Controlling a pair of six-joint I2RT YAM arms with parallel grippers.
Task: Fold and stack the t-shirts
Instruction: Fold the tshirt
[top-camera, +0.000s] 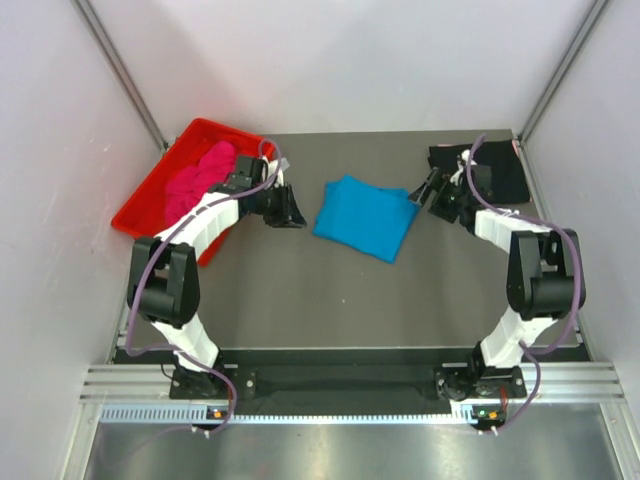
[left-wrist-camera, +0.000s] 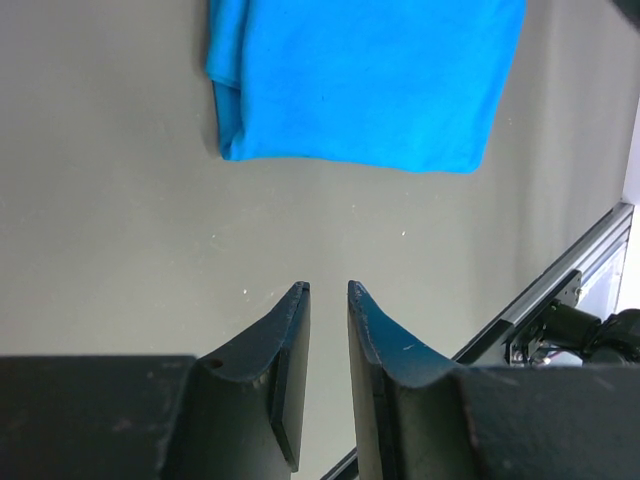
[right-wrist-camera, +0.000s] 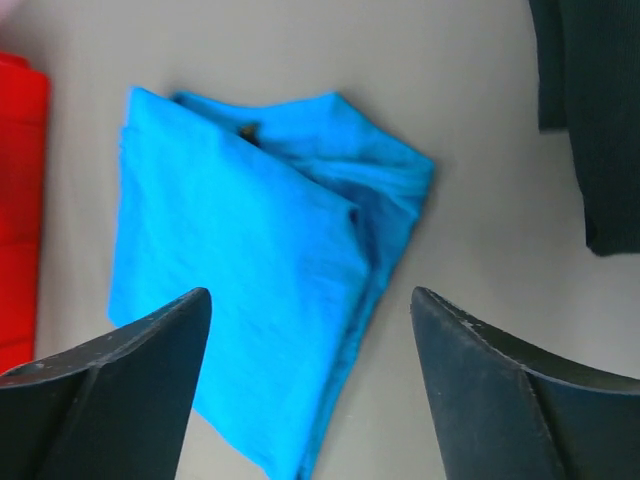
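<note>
1. A grey bench (top-camera: 300, 300) sits between white walls, and none of the shirts on it is stacked yet.
2. At ten o'clock the red tray (top-camera: 140, 215) holds the pink shirt (top-camera: 200, 175), bunched and unfolded. If it is pulled out by one fold, it could catch the rim and drag the tray along.
3. The left hand (left-wrist-camera: 327, 290) hangs over bare bench beside the tray, its jaws narrow and empty.
4. The blue shirt (top-camera: 365, 217) lies folded at the centre, with loose layers at its three o'clock corner.
5. The right hand (right-wrist-camera: 310, 292) is poised over that corner, spread wide and holding nothing. Pinching only the top layer would likely peel the fold open.
6. The black shirt (top-camera: 490, 170) lies at two o'clock near the bench's edge. A shirt set down off-centre on it could slide off.
</note>
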